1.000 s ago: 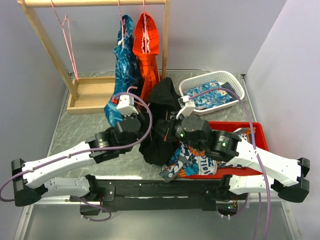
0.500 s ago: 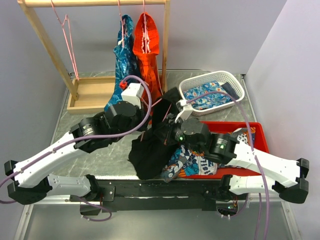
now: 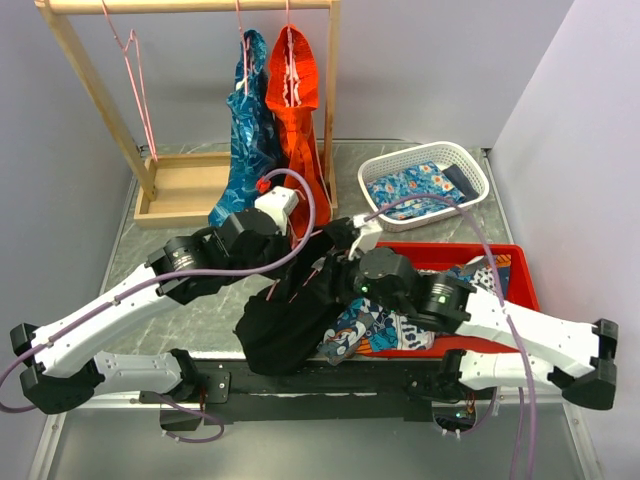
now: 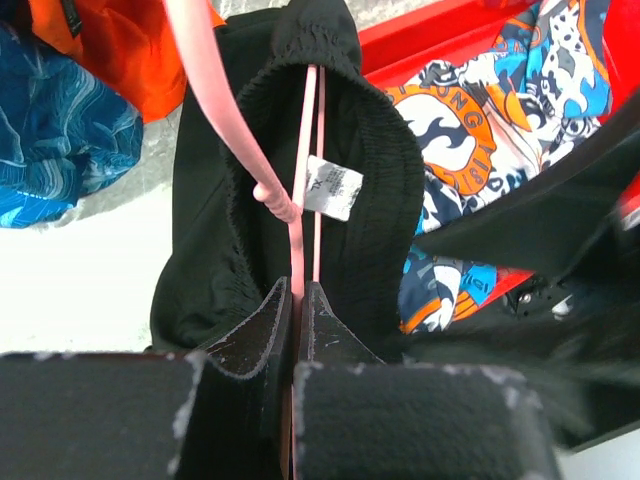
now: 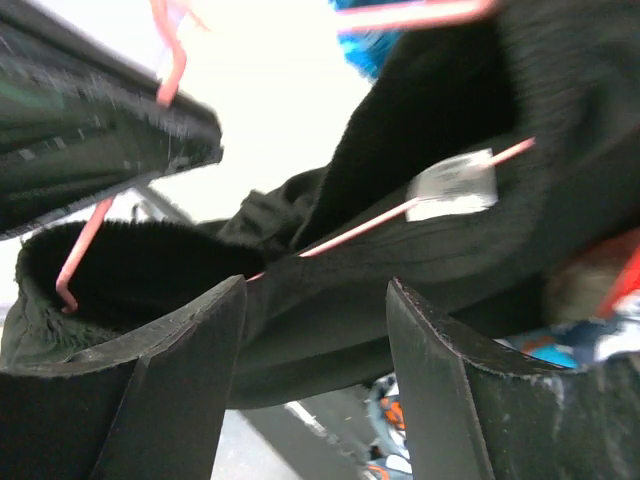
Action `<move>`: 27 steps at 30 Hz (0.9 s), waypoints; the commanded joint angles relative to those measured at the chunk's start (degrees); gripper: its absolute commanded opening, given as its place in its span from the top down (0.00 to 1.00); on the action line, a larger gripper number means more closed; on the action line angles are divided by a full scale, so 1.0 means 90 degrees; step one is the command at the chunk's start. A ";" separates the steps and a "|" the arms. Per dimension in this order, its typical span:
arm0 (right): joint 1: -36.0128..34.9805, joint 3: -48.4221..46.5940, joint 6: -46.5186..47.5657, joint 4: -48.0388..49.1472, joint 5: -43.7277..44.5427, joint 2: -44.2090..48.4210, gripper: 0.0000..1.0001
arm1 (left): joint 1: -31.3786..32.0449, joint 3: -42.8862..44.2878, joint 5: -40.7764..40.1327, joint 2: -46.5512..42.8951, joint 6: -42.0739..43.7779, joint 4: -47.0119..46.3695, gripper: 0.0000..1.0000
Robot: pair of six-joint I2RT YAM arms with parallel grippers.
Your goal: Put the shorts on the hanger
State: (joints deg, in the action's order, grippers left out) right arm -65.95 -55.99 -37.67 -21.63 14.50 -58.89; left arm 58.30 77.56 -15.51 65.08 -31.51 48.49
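The black shorts (image 3: 288, 322) hang in a bunch over the table's near edge, threaded on a pink wire hanger (image 3: 300, 287). In the left wrist view the hanger (image 4: 303, 180) runs down through the elastic waistband of the shorts (image 4: 360, 190), past a white label. My left gripper (image 4: 297, 292) is shut on the hanger's wire; from above it (image 3: 308, 243) sits just over the shorts. My right gripper (image 5: 315, 300) stands open close beneath the shorts (image 5: 450, 250), with the hanger wire (image 5: 360, 228) crossing above its fingers. From above, that gripper (image 3: 338, 238) is beside the left one.
A wooden rack (image 3: 90, 90) at the back carries a blue patterned garment (image 3: 248, 110), an orange-red garment (image 3: 295, 90) and a spare pink hanger (image 3: 135, 90). A white basket (image 3: 470, 165) sits back right. A red bin (image 3: 500, 255) of patterned clothes lies under the right arm.
My right gripper has gone from shut to open, letting go of the shorts. The shorts have slid down and left toward the near edge. The left gripper has swung toward the near edge.
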 commanded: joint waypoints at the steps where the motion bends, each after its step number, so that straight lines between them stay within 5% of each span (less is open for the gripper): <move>1: 0.0296 -0.0605 0.0483 -0.0662 0.0956 0.0440 0.35 | -0.0023 0.0201 0.0287 -0.0268 0.0258 -0.0153 0.99; 7: 0.1107 -0.1093 0.1020 -0.0927 0.0645 -0.0085 0.35 | -0.0023 0.0376 0.0366 -0.0288 0.0385 -0.0075 0.99; 16: 0.1127 -0.1474 0.1647 -0.1229 0.0390 -0.0936 0.35 | -0.0023 0.0630 0.0463 -0.0219 0.0522 0.0022 0.99; 19: 0.1311 -0.1611 0.1608 -0.1308 0.0713 -0.1083 0.48 | -0.0023 0.0669 0.0531 -0.0219 0.0571 0.0052 0.99; 20: 0.1409 -0.1795 0.1617 -0.1337 0.0742 -0.1093 0.68 | -0.0023 0.0698 0.0561 -0.0219 0.0600 0.0071 0.99; 23: 0.1868 -0.2399 0.1656 -0.1445 0.0723 -0.1074 0.97 | -0.0023 0.0728 0.0551 -0.0219 0.0668 0.0062 0.99; 27: 0.2647 -0.3211 0.1744 -0.1707 0.0576 -0.1131 1.00 | 0.0064 0.0748 0.0571 -0.0200 0.0698 -0.0016 0.99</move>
State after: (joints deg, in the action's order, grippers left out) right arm -48.05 -75.72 -23.88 -36.53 18.22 -70.41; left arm 58.24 81.25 -11.77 64.29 -26.65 50.26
